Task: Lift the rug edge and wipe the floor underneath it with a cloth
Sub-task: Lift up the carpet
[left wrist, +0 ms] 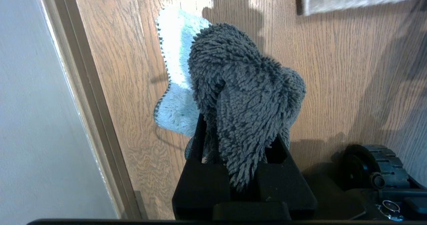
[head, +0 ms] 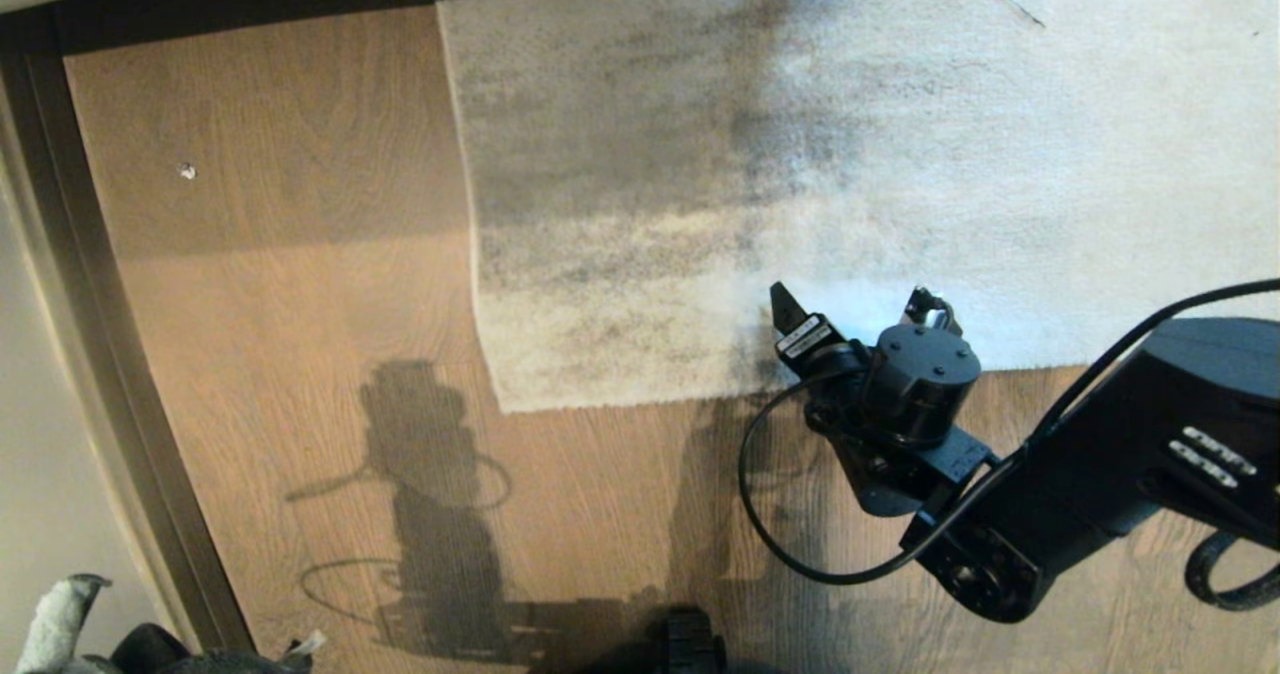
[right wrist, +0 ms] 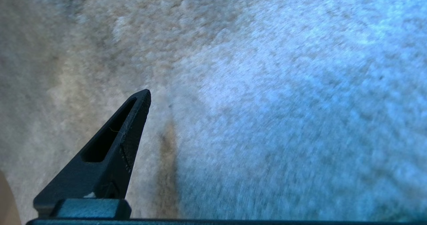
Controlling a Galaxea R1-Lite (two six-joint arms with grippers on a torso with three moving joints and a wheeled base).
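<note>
Right pincer (head: 858, 309) spread wide, holding nothing, poised over the rug edge (head: 640, 394), fingertips aimed across the border onto the pile. One dark finger (right wrist: 131, 125) visible in the right wrist view above mottled grey pile; the second out of that view. Rug border just beneath and behind the pincer, long axis running straight across the head view, ending at a corner (head: 505, 402) off to the pincer's left, then turning away from the robot along a second straight side. Lying flat, no backing exposed. The floor (head: 300, 354) bare wood-grain on the near side and left of the pincer, planks running roughly along the rug's side border.

Left pincer (left wrist: 240, 166) parked low at the robot's left, clamped on the cloth (left wrist: 247, 94), fuzzy dark grey with a pale blue face, drooping over the fingers.
</note>
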